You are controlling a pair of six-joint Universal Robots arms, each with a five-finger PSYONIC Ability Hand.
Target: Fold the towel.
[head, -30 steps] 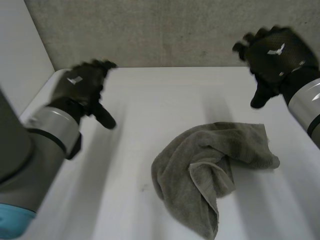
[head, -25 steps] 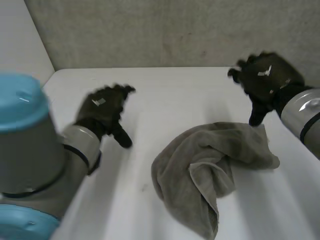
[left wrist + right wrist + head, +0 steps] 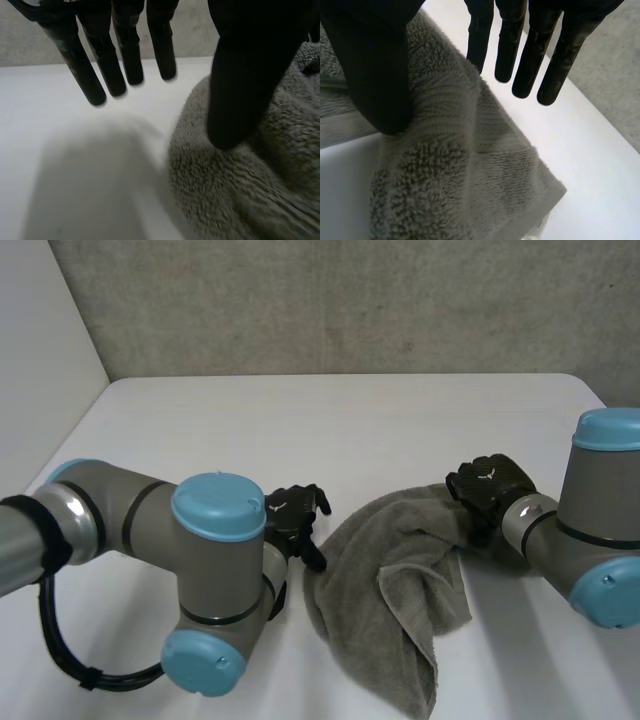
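Lying crumpled on the white table (image 3: 350, 430), the grey towel (image 3: 400, 590) is reaching from the middle of the head view down to the bottom edge. The left hand (image 3: 293, 520) is hovering at the towel's left edge, and the right hand (image 3: 487, 485) is sitting at its upper right edge. In the left wrist view the left hand's fingers (image 3: 125, 50) are hanging straight and apart over bare table while its thumb is poised over the towel's rounded edge (image 3: 260, 190), possibly touching. In the right wrist view the fingers (image 3: 532, 55) are hanging straight past a folded corner (image 3: 460, 165), thumb spread wide. Open tabletop is stretching across the upper half of the head view.
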